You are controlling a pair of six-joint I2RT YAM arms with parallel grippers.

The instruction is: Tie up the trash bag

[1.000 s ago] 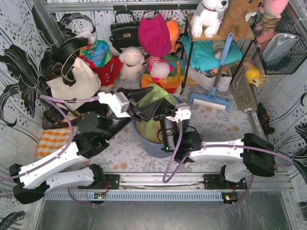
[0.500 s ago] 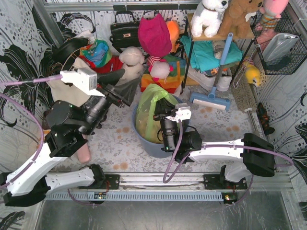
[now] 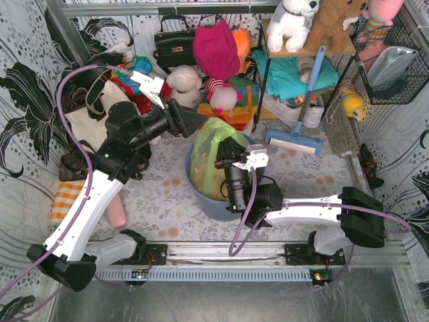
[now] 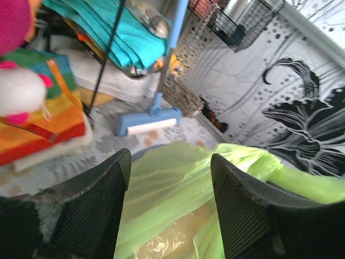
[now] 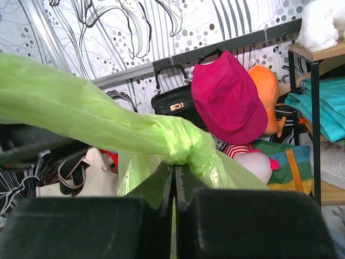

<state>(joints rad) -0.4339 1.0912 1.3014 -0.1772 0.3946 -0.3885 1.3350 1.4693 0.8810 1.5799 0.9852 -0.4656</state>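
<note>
- Blue bin (image 3: 204, 200) stands on the table (image 3: 301, 171) between the two arms. The trash bag (image 3: 211, 151) sits in it, its lime-green top bunched up above the rim.
- The left arm has moved a good deal within the last second. It was above the bag's neck, close to the other arm, then drew off to the left, and now reaches in high from that side.
- The left end effector (image 3: 200, 121) has let go. Its jaws stand wide apart with nothing between them, and its wrist view shows green film lying below and beyond the fingers (image 4: 102, 205).
- The right end effector (image 5: 173, 170) has not shifted and is closed tight on a fold of the bag.
- Bunched film (image 5: 180, 144) sits just above those closed fingers, with a taut strand running off left. No tie is drawn yet.
</note>
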